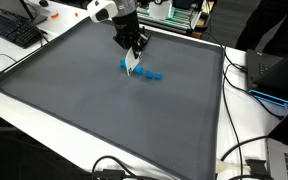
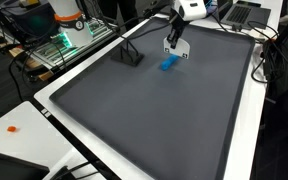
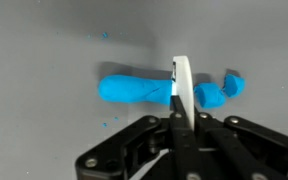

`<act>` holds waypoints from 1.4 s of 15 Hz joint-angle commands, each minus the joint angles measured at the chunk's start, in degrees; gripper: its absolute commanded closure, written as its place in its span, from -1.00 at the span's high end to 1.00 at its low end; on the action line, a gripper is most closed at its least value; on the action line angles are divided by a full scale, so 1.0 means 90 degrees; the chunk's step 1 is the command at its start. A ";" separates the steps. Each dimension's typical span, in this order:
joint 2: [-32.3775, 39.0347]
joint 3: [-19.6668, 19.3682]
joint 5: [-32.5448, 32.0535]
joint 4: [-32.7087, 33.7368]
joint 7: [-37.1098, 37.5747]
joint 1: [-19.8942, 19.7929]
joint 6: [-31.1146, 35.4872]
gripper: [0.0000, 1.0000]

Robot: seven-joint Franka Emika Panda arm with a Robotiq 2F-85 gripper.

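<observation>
mat [image 1: 74, 100]: dark grey, matt, finely grained, like rubber or cloth.
dough [image 3: 134, 90]: blue, soft-looking, smooth, with a dull sheen.
blade [image 3: 182, 85]: white, thin and smooth, plastic by its look, pinched between my jaws.
gripper [image 3: 181, 120]: mine was black, hard and faintly glossy.

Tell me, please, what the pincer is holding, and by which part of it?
The pincer is shut on a thin white blade, gripping the end nearest the wrist. The free end stands over the blue dough roll.
</observation>
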 commanded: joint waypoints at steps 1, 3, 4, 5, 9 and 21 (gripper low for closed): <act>0.0007 0.0008 -0.0045 -0.0151 -0.0051 -0.0050 -0.0024 -0.98; 0.0042 0.0005 -0.0061 -0.0197 -0.0059 -0.0049 -0.0002 -0.98; 0.0060 -0.0002 -0.0083 -0.0217 -0.0053 -0.0045 0.0009 -0.98; 0.0081 -0.0001 -0.0077 -0.0225 -0.0059 -0.0049 0.0012 -0.98; 0.0170 0.0009 -0.0077 -0.0244 -0.0072 -0.0043 0.0049 -0.98; 0.0441 0.0061 0.0005 -0.0269 -0.0190 -0.0061 0.0216 -0.98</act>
